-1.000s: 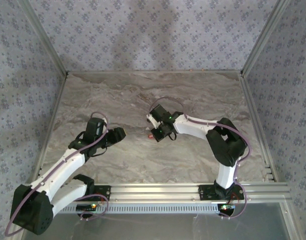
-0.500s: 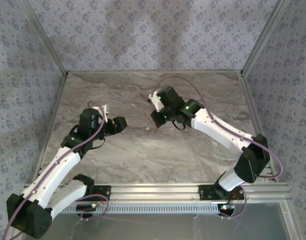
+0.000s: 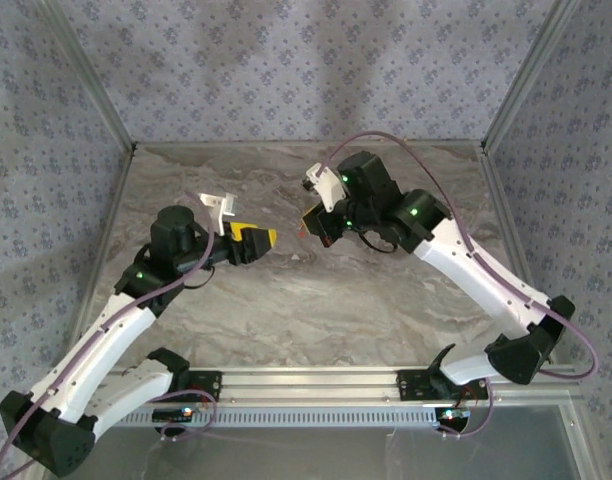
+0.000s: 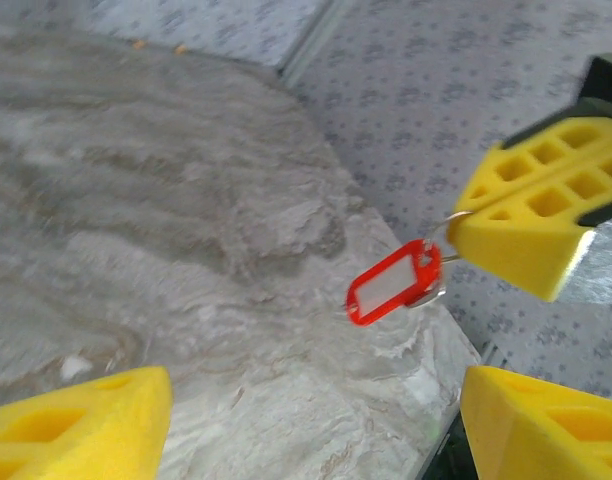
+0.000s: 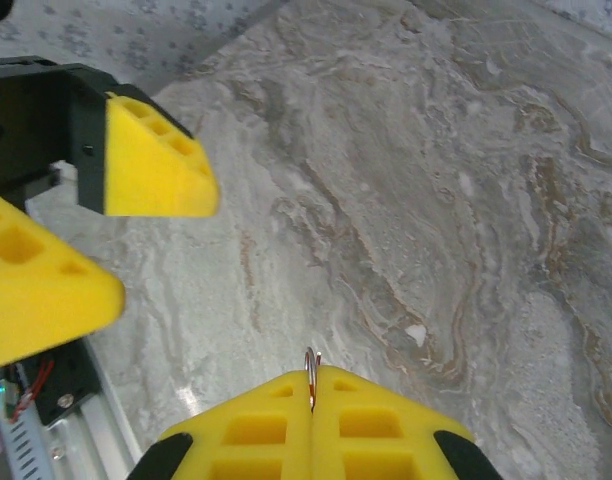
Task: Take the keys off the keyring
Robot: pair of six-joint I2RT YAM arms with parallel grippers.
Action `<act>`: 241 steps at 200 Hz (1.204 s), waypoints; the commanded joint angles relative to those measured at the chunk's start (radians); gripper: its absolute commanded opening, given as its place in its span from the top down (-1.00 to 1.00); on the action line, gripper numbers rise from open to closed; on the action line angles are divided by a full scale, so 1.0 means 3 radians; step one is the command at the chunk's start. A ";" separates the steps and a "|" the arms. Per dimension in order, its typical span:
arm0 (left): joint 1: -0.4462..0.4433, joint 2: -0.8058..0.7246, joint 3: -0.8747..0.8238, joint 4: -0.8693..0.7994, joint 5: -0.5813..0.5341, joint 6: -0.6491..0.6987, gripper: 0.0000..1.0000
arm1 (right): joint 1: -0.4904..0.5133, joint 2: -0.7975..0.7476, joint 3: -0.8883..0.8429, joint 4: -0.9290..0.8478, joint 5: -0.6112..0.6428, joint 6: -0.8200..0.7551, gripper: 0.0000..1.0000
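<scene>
The keyring (image 4: pixel 394 288) hangs in the air above the table (image 3: pixel 286 310), between the two arms, i.e. it does not touch the surface. The right tool (image 5: pixel 312 385) is fully closed on the thin metal ring, w/ the pads pressed together and only a small arc of wire coming out between them. The red tag dangles free below, and a small silvery piece sits just behind it; if this is a key I cannot tell. The left tool (image 3: pixel 258 240) is wide open, holds nothing and points toward the tag from near. In my judgement the thing is very light and will swing at any touch. The tag is prob. hard plastic, flat and a bit slippery; the ring is stiff, springy wire, too thin for a sure grip. The best place to take hold is the two flat faces of the tag, w/ the soft yellow pads, while the ring is kept firm.
</scene>
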 commanded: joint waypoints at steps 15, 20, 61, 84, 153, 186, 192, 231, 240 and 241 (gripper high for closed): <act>-0.0202 -0.0082 -0.0027 0.0708 0.0230 0.0539 -0.54 | -0.0034 -0.0148 0.0129 -0.0078 -0.0371 -0.0050 0.91; -0.0232 -0.0069 -0.0009 0.0721 0.0244 0.0588 -0.55 | -0.0039 -0.0159 0.0132 -0.0070 -0.0402 -0.0050 0.91; -0.0362 0.0180 0.0139 0.0795 0.0578 0.0806 -0.59 | -0.0075 -0.0232 0.0145 -0.0007 -0.0636 0.0000 0.91; -0.0403 0.0327 0.0234 0.0809 0.0696 0.0806 -0.60 | -0.0089 -0.0253 0.0140 0.0039 -0.0723 0.0037 0.90; -0.0472 0.0693 0.0544 0.0650 0.0988 0.0662 -0.32 | -0.0105 -0.0274 0.0140 0.0060 -0.0753 0.0074 0.88; -0.0486 0.0682 0.0586 0.0512 0.0977 0.0720 -0.09 | -0.0163 -0.0304 0.0136 0.0103 -0.0761 0.0107 0.87; -0.0487 0.0672 0.0584 0.0480 0.0972 0.0737 -0.06 | -0.0178 -0.0311 0.0131 0.0114 -0.0766 0.0111 0.87; -0.0488 0.0584 0.0588 0.0307 0.0917 0.0846 0.18 | -0.0225 -0.0330 0.0135 0.0116 -0.0796 0.0134 0.86; -0.0487 0.0571 0.0588 0.0264 0.0907 0.0876 0.24 | -0.0231 -0.0338 0.0130 0.0119 -0.0795 0.0134 0.86; -0.0487 0.0570 0.0588 0.0260 0.0906 0.0879 0.25 | -0.0233 -0.0336 0.0130 0.0119 -0.0801 0.0134 0.86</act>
